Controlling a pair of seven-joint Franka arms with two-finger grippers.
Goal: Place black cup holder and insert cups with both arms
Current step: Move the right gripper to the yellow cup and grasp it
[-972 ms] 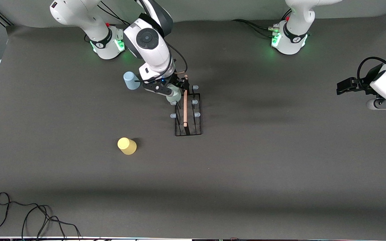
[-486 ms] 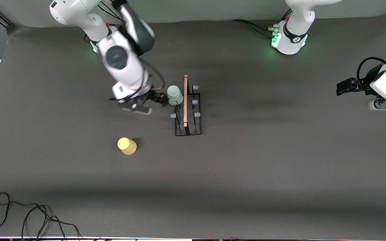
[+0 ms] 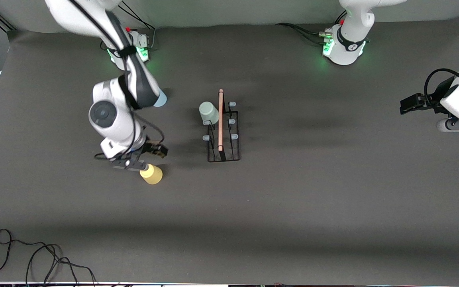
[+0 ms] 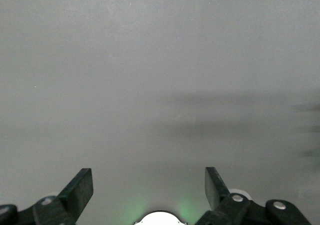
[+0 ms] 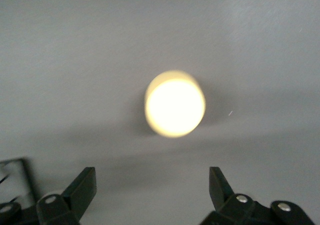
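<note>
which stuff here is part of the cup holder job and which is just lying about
Part of the job:
- black cup holder
- pale green cup on one of its prongs
- yellow cup, right gripper open above it
- light blue cup
- left gripper, open, waiting

Lying about:
- black cable at the table's near edge

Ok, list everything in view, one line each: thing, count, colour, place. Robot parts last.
black cup holder: one, black wire with wooden rod, mid-table.
pale green cup: one, upside down on a prong of the holder, at the end nearest the bases.
yellow cup: one, upside down on the table, toward the right arm's end.
light blue cup: one, mostly hidden by the right arm.
cable: one, black, table edge nearest the camera.
right gripper: black, open, over the yellow cup.
left gripper: black, open, waiting at the left arm's end.
</note>
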